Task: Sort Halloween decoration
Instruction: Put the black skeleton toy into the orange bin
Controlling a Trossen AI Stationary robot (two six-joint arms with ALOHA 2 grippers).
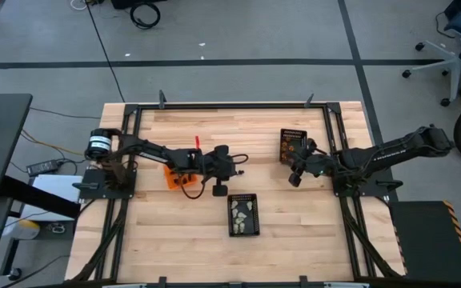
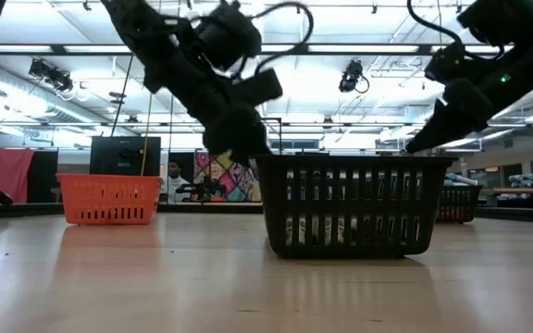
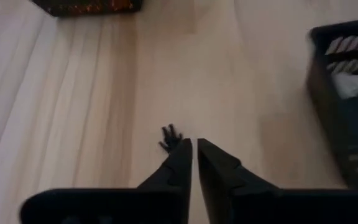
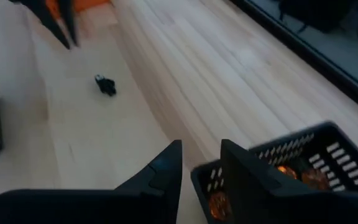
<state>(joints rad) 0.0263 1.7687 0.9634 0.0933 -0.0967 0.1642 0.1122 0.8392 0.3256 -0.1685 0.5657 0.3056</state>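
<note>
Left gripper [image 3: 194, 144], fingers pressed nearly together and empty, hovers at table centre; a tiny black decoration piece [image 3: 169, 136] lies just beside its tips. Right gripper [image 4: 201, 152], fingers spread, hangs over the black mesh bin [image 4: 303, 163] of orange pieces [image 4: 297, 174] at 2 o'clock.

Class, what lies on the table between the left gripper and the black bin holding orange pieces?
One small black toy piece; otherwise bare wood between the left gripper and that black bin, as the right wrist view shows.
</note>
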